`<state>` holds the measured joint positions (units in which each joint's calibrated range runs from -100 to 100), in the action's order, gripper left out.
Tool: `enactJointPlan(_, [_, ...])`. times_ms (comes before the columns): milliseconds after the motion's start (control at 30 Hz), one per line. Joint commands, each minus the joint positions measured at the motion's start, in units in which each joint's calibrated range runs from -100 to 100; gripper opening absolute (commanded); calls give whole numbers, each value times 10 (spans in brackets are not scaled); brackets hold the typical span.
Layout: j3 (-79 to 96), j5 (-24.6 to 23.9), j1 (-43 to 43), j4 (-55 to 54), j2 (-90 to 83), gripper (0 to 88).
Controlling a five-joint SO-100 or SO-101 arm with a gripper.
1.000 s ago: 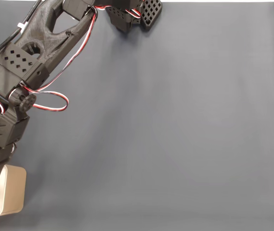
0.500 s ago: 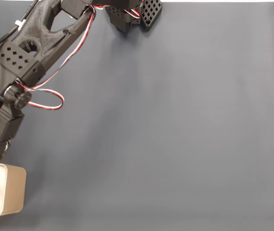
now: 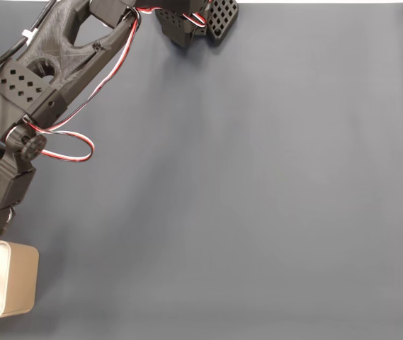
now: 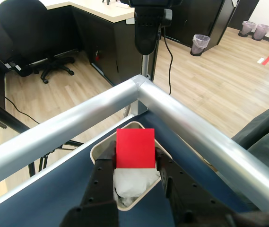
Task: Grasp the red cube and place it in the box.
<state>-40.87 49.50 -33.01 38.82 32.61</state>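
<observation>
No text, label, brand, number or sign can be read in either view.

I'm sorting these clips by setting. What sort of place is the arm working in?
Most likely an office or lab. The wrist view shows a black swivel chair, dark desks with a light top, wood-look flooring and waste bins beyond the metal-framed table.
</observation>
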Motion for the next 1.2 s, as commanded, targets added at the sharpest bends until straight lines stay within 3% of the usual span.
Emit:
enactJointPlan(0, [-31,0,0,-18,-8,66])
enactJointPlan(167, [-31,1,1,-12,-9,106])
enactJointPlan(333, [-40,-8,2,18,-16,496])
enactJointPlan(433, [-54,-3,1,15,-15,617])
enactJointPlan(600, [-58,3,3,9,-13,655])
enactJointPlan(1167, [-57,-9,5,4,-12,659])
